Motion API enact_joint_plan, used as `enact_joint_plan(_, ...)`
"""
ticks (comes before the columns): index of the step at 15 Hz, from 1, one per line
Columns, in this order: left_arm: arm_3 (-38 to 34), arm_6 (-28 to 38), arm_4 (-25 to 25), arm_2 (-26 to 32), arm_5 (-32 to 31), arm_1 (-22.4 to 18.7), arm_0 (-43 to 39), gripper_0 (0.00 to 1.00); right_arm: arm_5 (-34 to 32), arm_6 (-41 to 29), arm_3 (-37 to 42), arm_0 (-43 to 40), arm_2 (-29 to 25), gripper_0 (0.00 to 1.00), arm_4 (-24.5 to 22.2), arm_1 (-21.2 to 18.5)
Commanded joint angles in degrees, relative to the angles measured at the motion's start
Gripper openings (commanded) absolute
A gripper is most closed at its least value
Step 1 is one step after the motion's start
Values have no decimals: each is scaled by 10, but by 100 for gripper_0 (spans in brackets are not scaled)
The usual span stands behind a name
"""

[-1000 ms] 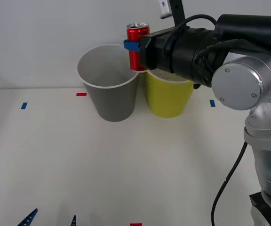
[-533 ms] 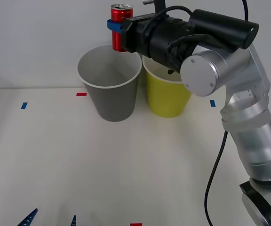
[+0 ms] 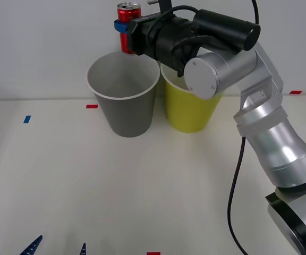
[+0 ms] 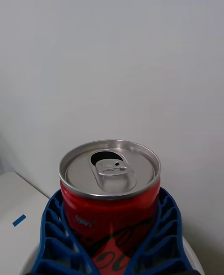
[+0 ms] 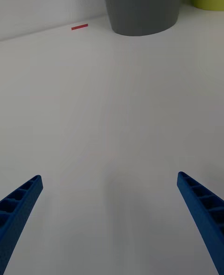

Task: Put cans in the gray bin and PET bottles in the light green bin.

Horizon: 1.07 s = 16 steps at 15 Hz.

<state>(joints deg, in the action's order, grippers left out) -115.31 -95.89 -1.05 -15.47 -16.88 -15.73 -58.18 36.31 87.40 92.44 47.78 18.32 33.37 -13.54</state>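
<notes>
Above the gray bin (image 3: 124, 95), right gripper (image 3: 122, 26) moved the can (image 3: 128, 16) sideways (upright).

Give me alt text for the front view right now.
The right gripper holds the red can upright above the far rim of the gray bin. The light green bin stands beside the gray one, and the left gripper waits open at the table's near edge.

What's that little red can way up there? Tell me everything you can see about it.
The red can is small, metal-looking, with a shiny silver top whose mouth is already open, the pull tab lying flat. Its side carries white and black lettering. It stands upright, off the table, clamped around its body by the right end effector and its blue ribbed fingers. It hangs above the far rim of the gray bin, touching nothing else.
</notes>
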Motion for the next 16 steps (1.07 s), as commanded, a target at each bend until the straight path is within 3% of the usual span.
enact_joint_plan(1, 0, 0, 0, 0, 0, 0, 0, 100, -4, -11, -17, 16, 15, 0, -12, -3)
enact_joint_plan(5, 0, 0, 0, 0, 0, 0, 0, 100, -67, -19, -76, 28, 32, 0, -16, -3)
enact_joint_plan(16, 0, 0, 0, 0, 0, 0, 0, 100, -86, -41, -87, 29, 52, 0, -31, 19)
